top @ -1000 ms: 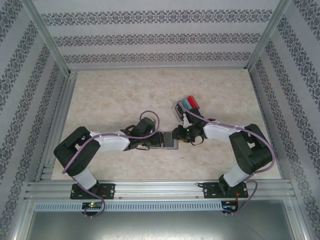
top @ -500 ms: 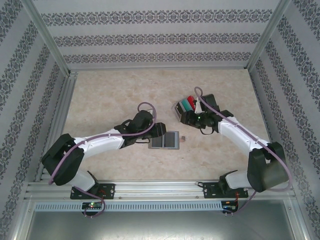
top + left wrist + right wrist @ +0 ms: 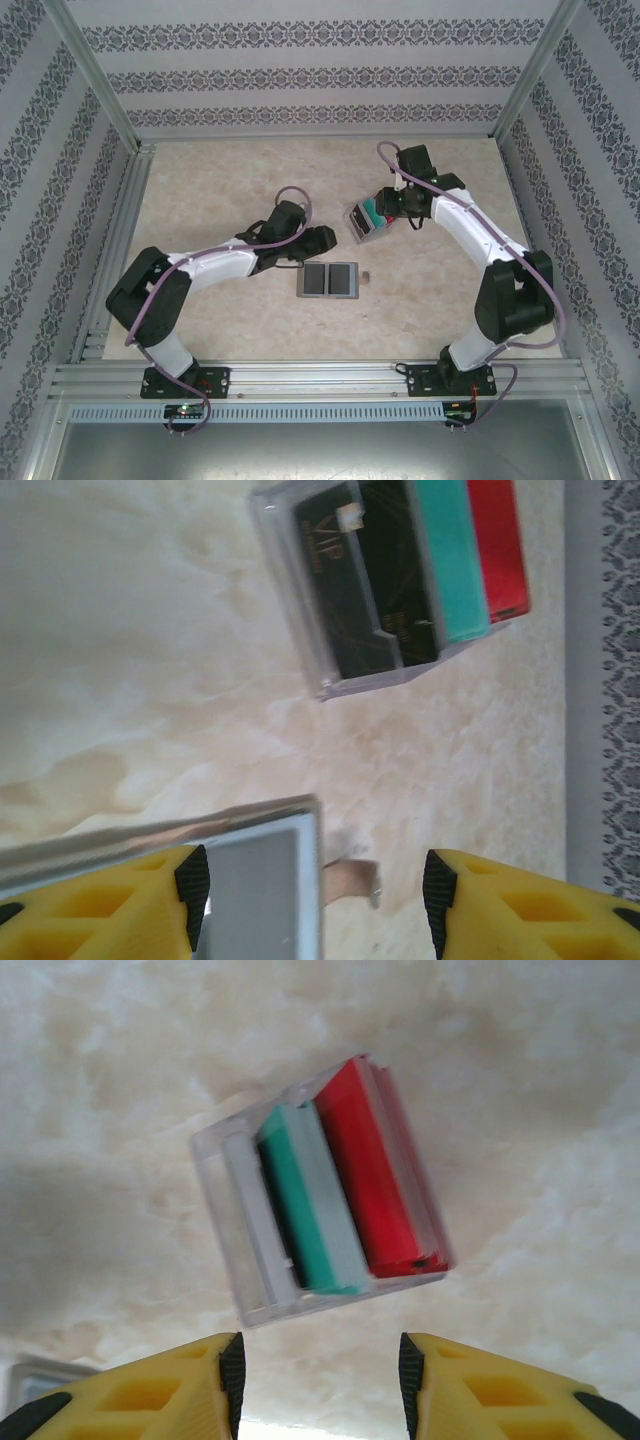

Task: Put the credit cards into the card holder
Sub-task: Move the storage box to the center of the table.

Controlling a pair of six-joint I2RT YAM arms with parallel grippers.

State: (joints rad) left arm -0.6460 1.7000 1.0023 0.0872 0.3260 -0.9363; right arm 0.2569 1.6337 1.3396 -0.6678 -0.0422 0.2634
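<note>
Since a second ago both arms have pulled off the card holder (image 3: 330,280): the right gripper (image 3: 320,1370) has swung out beyond it to hang over the cards (image 3: 340,1200), and the left gripper (image 3: 310,885) has lifted away to just beyond the holder's far edge. Both sets of jaws stand apart with nothing between them. The holder lies opened flat on the table (image 3: 220,190), its two panels side by side, with a small tab (image 3: 350,877) just beside its right edge. The cards sit in a clear box (image 3: 225,1230) beyond the holder and a little to its right, apart from it. They are packed touching, red outermost, then teal, then a dark one (image 3: 370,580). Through the blur I can tell they stand on edge. I judge them light, stiff and slick, too thin to scoop from flat, so I'd pinch across the faces of the red one's exposed edge. The box looks light enough to slide or tip, and the holder may skate when a card is pushed in.
</note>
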